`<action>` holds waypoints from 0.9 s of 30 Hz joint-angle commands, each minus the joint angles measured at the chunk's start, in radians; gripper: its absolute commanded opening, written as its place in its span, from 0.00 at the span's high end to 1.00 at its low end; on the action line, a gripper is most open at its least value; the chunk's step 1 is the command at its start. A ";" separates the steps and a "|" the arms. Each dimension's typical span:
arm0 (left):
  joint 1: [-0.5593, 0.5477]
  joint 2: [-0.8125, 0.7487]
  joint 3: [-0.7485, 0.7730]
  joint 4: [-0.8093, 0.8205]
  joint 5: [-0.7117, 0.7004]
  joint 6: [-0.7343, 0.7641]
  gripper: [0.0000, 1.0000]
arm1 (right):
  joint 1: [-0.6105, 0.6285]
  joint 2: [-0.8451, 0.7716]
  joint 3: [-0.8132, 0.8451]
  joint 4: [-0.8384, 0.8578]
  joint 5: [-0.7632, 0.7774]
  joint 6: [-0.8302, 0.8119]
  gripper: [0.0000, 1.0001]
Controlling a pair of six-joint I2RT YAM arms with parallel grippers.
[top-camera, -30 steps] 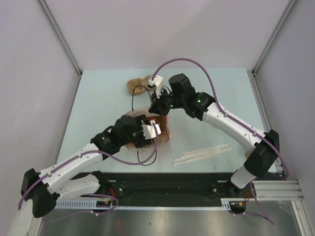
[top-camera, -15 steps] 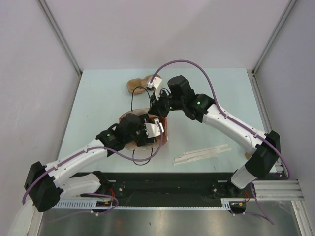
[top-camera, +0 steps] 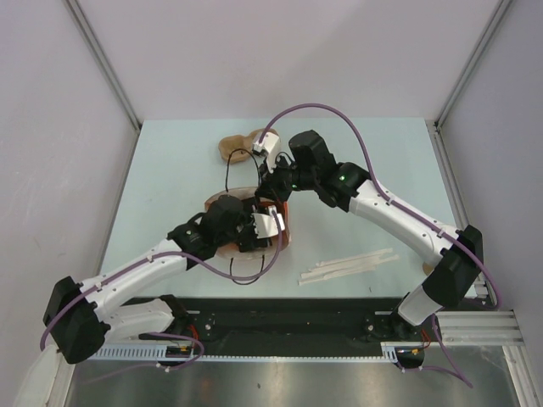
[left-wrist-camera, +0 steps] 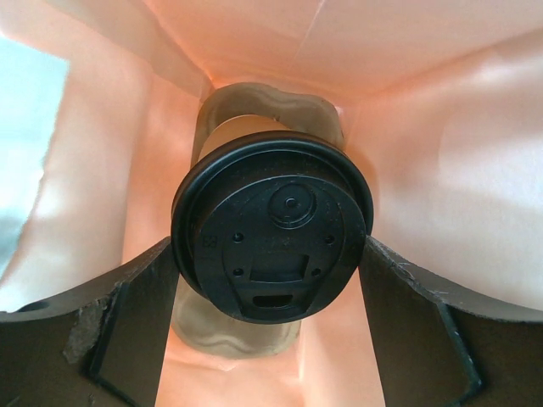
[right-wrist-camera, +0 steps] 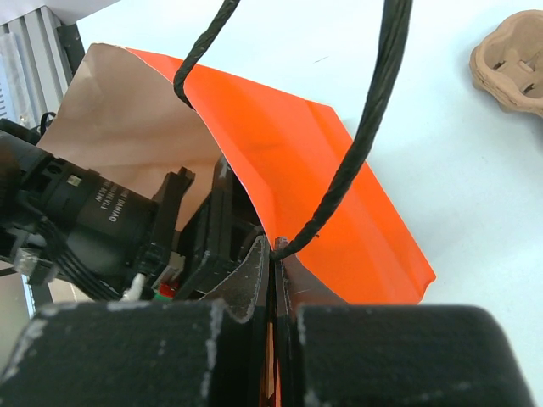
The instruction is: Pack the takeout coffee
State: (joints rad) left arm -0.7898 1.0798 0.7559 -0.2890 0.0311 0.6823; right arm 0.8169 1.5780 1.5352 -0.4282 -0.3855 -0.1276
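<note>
Broadly, the packing looks most of the way done: the takeout coffee [left-wrist-camera: 273, 229] is inside the orange bag [left-wrist-camera: 433, 170], lid towards the left wrist camera, with orange walls on every side of it. The left gripper [left-wrist-camera: 270, 254] reaches down into the bag's mouth with its fingers [left-wrist-camera: 127, 331] wide apart and set against opposite sides of the black lid, so I judge the cup to be held rather than let go (whether its base sits on the bag's floor cannot be told from here; a tan folded shape lies beneath it). The right gripper [right-wrist-camera: 276, 256] has its fingers pressed together on the bag's rim where the black cord handle [right-wrist-camera: 356, 153] meets it, which holds the mouth open. From above, both arms meet over the bag near the middle of the table [top-camera: 170, 170], and a pulp cup carrier [top-camera: 237, 146] lies apart at the far side. What seems left: seat the cup upright, open the left fingers, draw that arm out without tipping the cup, then free the rim
</note>
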 commanded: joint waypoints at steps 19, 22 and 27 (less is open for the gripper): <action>0.000 0.112 0.040 0.033 0.020 -0.026 0.59 | -0.005 -0.033 0.002 0.068 -0.073 0.019 1.00; 0.007 0.132 0.049 0.028 0.024 -0.029 0.60 | -0.025 -0.023 0.003 0.066 -0.121 0.040 1.00; 0.040 0.173 0.082 0.007 0.041 -0.040 0.60 | -0.045 -0.001 0.023 0.054 -0.180 0.054 1.00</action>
State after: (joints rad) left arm -0.7784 1.2205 0.7872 -0.2661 0.0429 0.6781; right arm 0.7773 1.5784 1.5352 -0.4213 -0.4599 -0.1181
